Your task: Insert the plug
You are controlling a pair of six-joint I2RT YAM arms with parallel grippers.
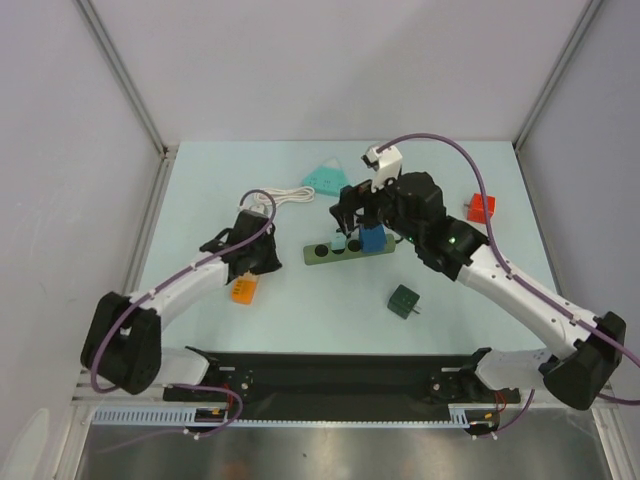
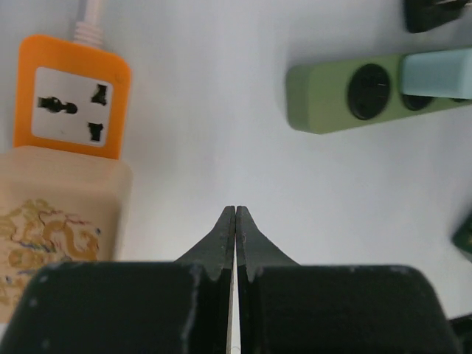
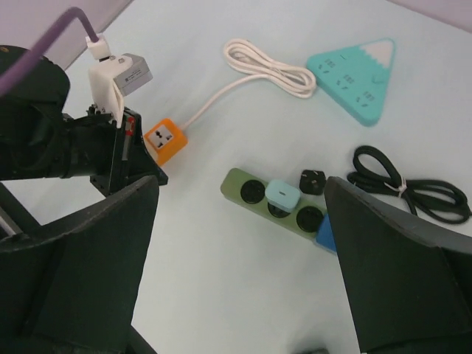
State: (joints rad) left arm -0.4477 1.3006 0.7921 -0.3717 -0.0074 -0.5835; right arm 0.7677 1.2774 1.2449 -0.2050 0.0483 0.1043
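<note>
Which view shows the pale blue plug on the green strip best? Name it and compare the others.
Right wrist: the pale blue plug shows whole, sitting on the green strip between two bare sockets. Left wrist shows it close but cut by the frame edge. Top external shows it tiny beside the right gripper.

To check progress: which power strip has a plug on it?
The green power strip: a pale blue plug sits on it; the teal triangular strip has none.

Bright even light, soft faint shadows, wrist views blurred up close
</note>
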